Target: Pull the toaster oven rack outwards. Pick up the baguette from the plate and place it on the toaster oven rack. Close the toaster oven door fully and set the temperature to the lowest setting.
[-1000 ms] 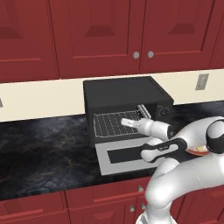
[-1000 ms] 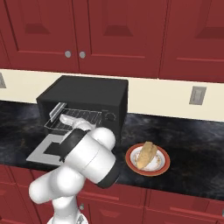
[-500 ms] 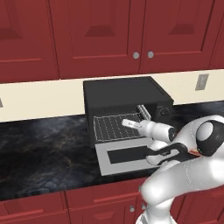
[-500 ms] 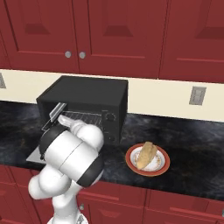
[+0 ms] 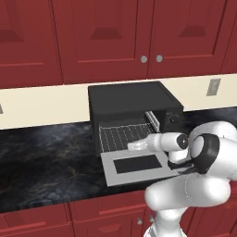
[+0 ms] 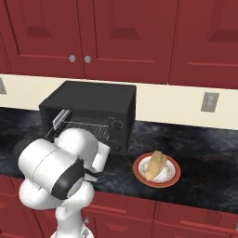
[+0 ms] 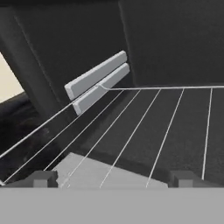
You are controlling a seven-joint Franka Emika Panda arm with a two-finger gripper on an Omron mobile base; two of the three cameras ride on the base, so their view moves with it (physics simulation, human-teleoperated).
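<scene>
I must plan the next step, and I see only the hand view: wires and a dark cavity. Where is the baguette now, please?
Observer: The baguette lies on the plate, on the counter to the right of the toaster oven.
Operator: Is the door open?
Observer: Yes, the toaster oven door lies folded down flat in front.
Operator: Where is the end effector?
Observer: The end effector is open, empty, at the front edge of the toaster oven rack.

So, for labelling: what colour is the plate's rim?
Orange-red around a white plate; clearest in the right base view.
</scene>
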